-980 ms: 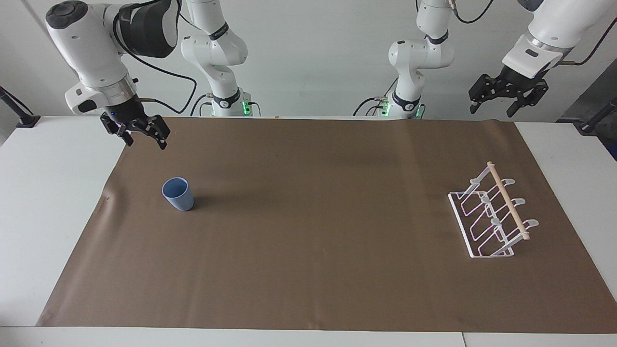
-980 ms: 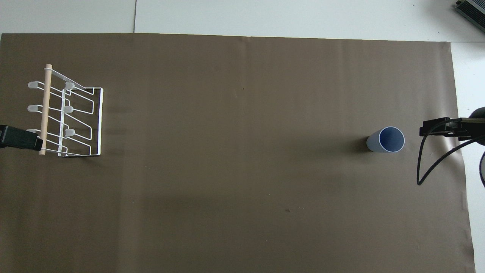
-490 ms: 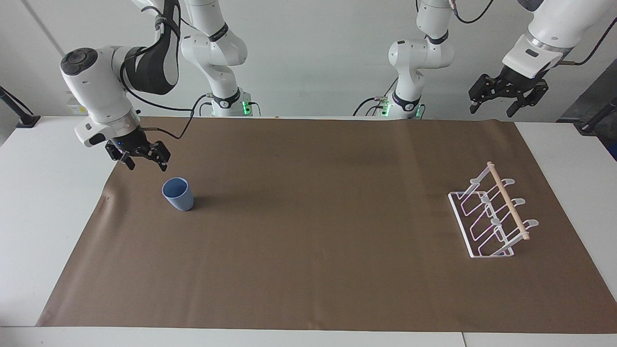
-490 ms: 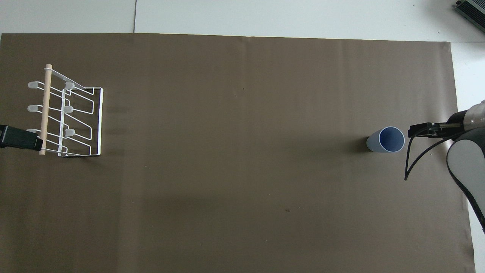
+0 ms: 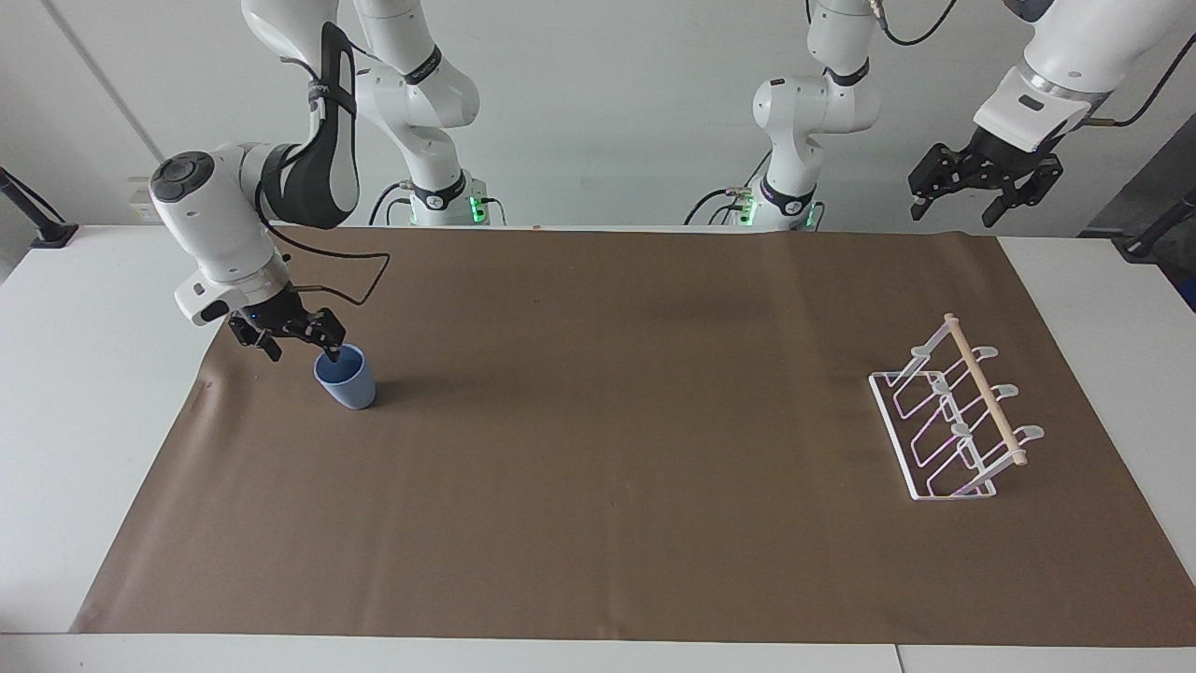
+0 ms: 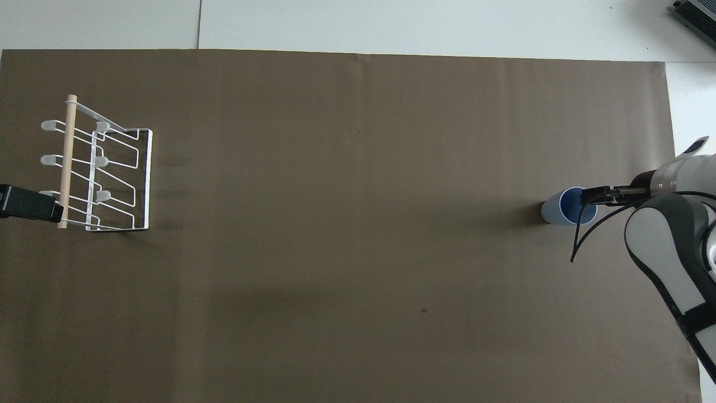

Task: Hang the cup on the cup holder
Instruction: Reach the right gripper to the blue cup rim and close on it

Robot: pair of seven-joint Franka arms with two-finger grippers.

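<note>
We see a white table (image 5: 75,393) almost wholly covered by a brown paper sheet (image 5: 617,439). On the sheet a light-blue cup (image 5: 347,378) stands upright toward the right arm's end. A white wire cup holder (image 5: 948,416) sits toward the left arm's end, seemingly square on its base.

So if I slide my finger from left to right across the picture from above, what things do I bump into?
left tool → cup holder → bare brown paper → blue cup → right tool, open at the cup's rim.
</note>
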